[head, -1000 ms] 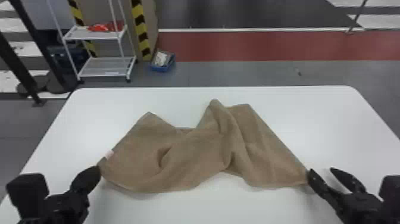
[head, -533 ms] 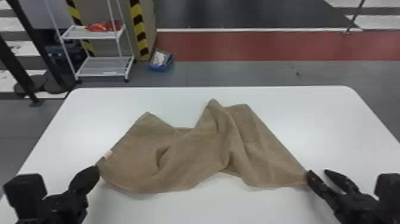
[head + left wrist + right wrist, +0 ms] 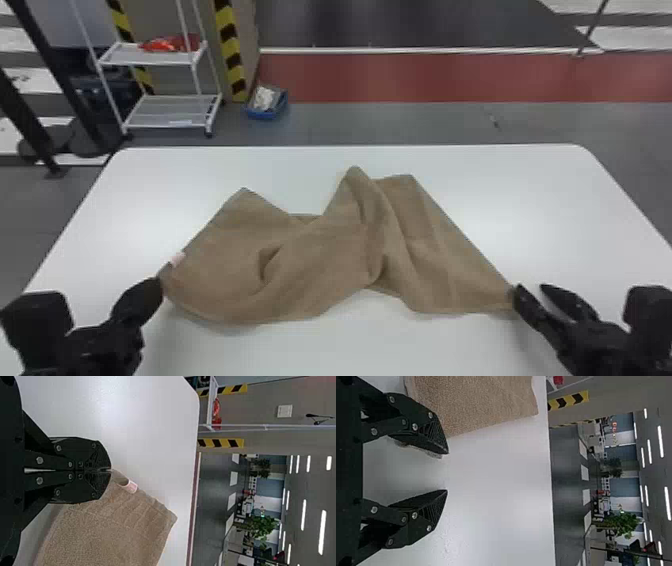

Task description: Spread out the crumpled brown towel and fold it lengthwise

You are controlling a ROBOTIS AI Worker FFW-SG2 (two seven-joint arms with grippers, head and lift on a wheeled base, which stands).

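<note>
One rumpled towel (image 3: pixel 315 255) | left hand (image 3: pixel 157 286) pinching corner | right hand (image 3: pixel 531 288) parted, seemingly touching

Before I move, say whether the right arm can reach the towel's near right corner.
Probably yes: the right gripper is open, one finger at that corner, nothing in the way; it may need a sideways shift.

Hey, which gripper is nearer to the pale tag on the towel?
Left. The left gripper pinches the towel close beside the tag; the right gripper, open, is at the towel's other end.
</note>
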